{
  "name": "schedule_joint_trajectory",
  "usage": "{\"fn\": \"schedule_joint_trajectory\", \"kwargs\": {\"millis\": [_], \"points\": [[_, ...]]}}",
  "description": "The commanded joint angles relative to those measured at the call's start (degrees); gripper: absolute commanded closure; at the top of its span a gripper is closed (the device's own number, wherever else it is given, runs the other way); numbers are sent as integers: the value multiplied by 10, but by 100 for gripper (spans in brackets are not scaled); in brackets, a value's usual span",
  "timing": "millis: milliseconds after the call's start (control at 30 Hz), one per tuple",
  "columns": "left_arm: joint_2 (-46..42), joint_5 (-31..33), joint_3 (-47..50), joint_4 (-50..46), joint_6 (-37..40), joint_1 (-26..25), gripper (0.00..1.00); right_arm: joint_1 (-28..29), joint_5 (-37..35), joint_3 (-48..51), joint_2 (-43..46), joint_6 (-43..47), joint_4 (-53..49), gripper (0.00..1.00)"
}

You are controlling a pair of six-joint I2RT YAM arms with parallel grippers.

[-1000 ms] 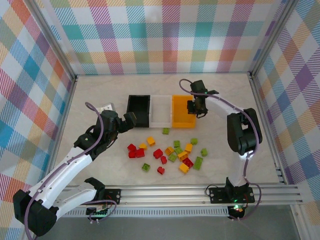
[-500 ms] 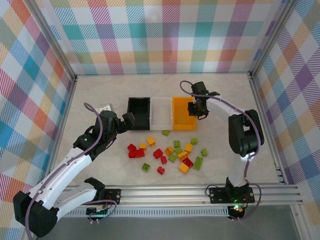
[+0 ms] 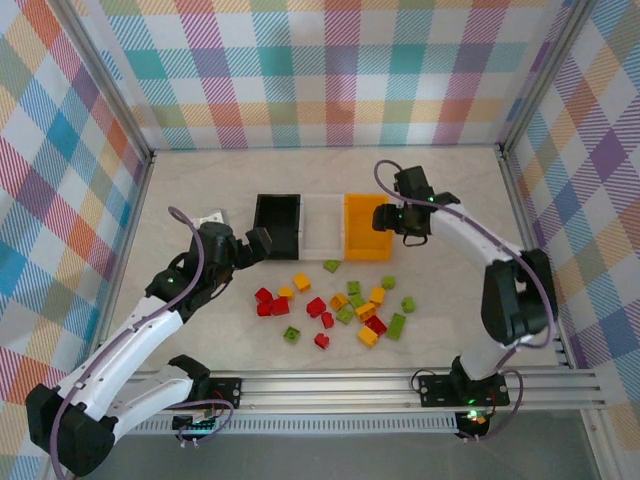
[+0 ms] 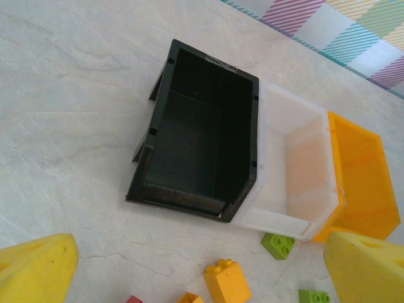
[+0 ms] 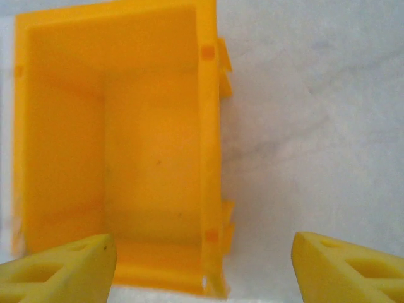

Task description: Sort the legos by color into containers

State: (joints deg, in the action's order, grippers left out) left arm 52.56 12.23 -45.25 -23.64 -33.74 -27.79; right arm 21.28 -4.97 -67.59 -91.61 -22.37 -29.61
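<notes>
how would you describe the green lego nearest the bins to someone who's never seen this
Find the row of bins: black bin, white bin, orange-yellow bin. In front of where the white and orange-yellow ones meet lies one light green lego. It sits apart from the pile, nearer the bins than any other brick.

Your two arms reach toward the far side, jaws parted.
Your left gripper (image 3: pixel 258 243) sits left of centre, jaws wide apart; your right gripper (image 3: pixel 392 217) sits farther right, fingers spread.

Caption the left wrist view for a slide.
Open left gripper facing black bin, white bin and orange-yellow bin set side by side, loose legos nearby.
</notes>
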Motion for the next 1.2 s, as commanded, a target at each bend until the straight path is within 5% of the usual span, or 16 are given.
{"fn": "schedule_joint_trajectory", "kwargs": {"millis": [0,367,767,1167], "points": [[-18,-27,21,11,-13,5,0,20,9,77,55,-52,-13,25],[-15,-40,49,30,-20,6,0,87,-31,167,57,-107,-7,30],[-22,-29,54,23,-14,6,0,94,-28,178,10,-103,16,44],[-20,-27,53,21,-15,7,0,94,-18,160,57,-85,3,70]]}}
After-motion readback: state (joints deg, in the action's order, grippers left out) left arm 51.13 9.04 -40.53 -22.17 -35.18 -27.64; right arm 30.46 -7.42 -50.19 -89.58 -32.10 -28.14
